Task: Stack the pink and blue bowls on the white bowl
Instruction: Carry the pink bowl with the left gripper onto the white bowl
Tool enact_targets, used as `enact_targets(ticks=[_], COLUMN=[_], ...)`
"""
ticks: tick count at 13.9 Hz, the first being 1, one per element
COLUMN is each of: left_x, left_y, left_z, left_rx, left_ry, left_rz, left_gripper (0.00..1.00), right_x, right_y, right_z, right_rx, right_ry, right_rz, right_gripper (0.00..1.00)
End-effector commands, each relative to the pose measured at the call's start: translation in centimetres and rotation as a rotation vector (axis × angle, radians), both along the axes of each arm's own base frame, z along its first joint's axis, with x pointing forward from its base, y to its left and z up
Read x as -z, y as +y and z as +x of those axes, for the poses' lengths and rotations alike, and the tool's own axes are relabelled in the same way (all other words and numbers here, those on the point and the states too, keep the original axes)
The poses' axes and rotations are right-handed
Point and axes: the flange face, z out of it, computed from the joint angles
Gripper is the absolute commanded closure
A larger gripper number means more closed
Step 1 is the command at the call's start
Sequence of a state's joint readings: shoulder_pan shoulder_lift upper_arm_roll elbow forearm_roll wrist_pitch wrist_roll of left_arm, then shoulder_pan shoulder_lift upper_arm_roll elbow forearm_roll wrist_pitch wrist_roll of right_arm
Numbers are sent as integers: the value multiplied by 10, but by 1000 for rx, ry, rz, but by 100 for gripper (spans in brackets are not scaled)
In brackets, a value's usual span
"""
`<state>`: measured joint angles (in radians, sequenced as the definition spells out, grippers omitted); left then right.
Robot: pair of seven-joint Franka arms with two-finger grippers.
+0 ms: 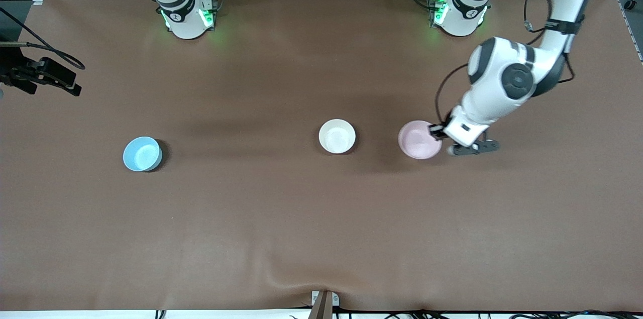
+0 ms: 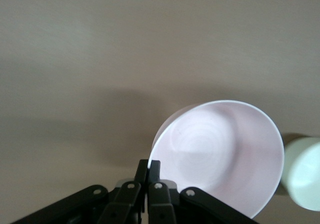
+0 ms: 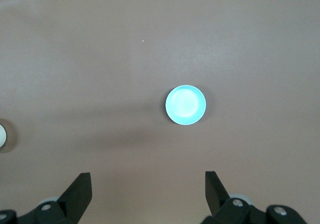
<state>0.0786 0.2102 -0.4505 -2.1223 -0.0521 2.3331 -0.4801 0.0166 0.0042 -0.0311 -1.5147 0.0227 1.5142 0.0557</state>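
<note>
My left gripper (image 1: 436, 131) is shut on the rim of the pink bowl (image 1: 419, 139), at the side toward the left arm's end of the table. In the left wrist view its fingers (image 2: 149, 166) pinch the edge of the pink bowl (image 2: 225, 154), with the white bowl (image 2: 302, 174) just past it. The white bowl (image 1: 337, 136) stands upright mid-table beside the pink one. Toward the right arm's end sits the blue bowl (image 1: 142, 153). My right gripper (image 3: 147, 176) hangs open and high over the table, with the blue bowl (image 3: 185, 105) far below it.
A brown cloth (image 1: 281, 228) covers the table and wrinkles near the front edge. My black right gripper (image 1: 45, 75) juts in at the right arm's end. A small bracket (image 1: 324, 301) sits at the front edge.
</note>
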Motion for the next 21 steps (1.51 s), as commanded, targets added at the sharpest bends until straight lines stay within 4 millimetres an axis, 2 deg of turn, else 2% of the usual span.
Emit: enact_targets(ticks=[1, 5, 7, 8, 12, 15, 21], left_x=[-4, 5, 11, 16, 44, 60, 74], left_y=[-48, -136, -169, -178, -193, -195, -198], left_z=[-10, -33, -43, -47, -50, -48, -50], left_rx=[-31, -48, -73, -72, -72, -57, -70], left_ry=[37, 77, 85, 78, 55, 31, 26], left_rz=[-35, -61, -67, -76, -121, -100, -91], left_gripper=[100, 100, 100, 100, 100, 100, 100], right_x=[-3, -3, -3, -3, -2, -1, 2], right_y=[-4, -7, -7, -7, -7, -7, -7], right_z=[0, 0, 0, 0, 1, 1, 3], right_rx=[8, 11, 11, 11, 11, 11, 11], right_ry=[0, 0, 0, 0, -2, 0, 3], right_rz=[3, 3, 3, 3, 3, 3, 3], right_gripper=[0, 0, 0, 0, 0, 0, 0])
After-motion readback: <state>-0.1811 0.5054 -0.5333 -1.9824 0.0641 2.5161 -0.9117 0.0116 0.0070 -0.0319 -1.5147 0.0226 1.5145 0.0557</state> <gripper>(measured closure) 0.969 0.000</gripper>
